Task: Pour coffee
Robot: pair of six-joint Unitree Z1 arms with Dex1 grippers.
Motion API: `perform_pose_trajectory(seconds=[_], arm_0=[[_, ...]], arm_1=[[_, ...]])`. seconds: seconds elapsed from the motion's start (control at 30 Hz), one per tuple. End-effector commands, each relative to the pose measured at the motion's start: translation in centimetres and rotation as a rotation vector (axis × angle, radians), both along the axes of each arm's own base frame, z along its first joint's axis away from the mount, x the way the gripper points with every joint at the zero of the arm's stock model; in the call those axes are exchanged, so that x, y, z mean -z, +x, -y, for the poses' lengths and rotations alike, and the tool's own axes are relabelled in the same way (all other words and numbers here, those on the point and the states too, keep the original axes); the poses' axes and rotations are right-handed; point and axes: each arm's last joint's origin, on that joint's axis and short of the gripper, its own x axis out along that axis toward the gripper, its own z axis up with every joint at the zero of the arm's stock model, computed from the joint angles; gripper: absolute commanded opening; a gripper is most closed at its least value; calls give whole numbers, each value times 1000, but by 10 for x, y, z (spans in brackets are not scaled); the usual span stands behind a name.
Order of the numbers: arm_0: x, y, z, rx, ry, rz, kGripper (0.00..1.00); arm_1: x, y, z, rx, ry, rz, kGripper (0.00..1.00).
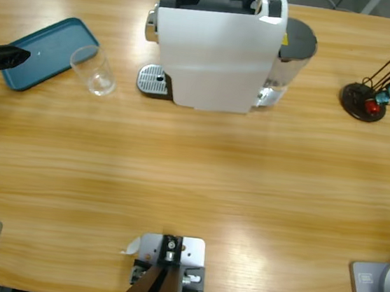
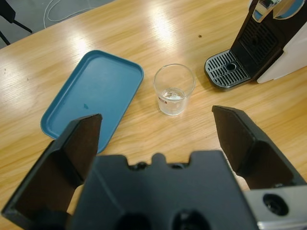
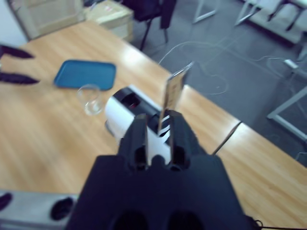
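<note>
**Glass beside drip grate, lever not held**

Empty clear glass [image 1: 99,72] upright on the wooden surface [image 1: 191,181], between the blue tray [image 1: 47,52] and the drip grate [image 1: 153,81] of the white coffee machine [image 1: 216,50], touching neither. Left gripper [image 2: 156,129] with fingers [image 2: 244,143] spread wide, holding nothing, aimed at the glass from near the tray's edge. Right gripper [image 3: 158,129] high up, away from the machine, fingers closed on nothing, the raised lever [image 3: 173,88] beyond them. Capsule rack [image 1: 381,86] at the far right, well apart.
</note>
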Motion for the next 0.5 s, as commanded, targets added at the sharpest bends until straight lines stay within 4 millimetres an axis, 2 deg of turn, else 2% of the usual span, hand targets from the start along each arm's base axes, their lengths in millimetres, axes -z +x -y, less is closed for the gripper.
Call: perform_pose_trajectory(seconds=[0.03,0.1,0.2,0.4,0.5], arm_0=[[12,1,2,-8,34,-35,1000],[12,1,2,-8,34,-35,1000],[12,2,2,-8,36,-37,1000],[13,2,2,-8,39,-40,1000],[13,3,3,-7,40,-43,1000]], arm_1=[[48,54,-39,164,-114,15,0],[62,66,-50,178,-144,15,0],[68,73,-61,171,-144,18,0],[67,71,-79,140,-161,35,0],[69,67,-103,99,-177,34,0]])
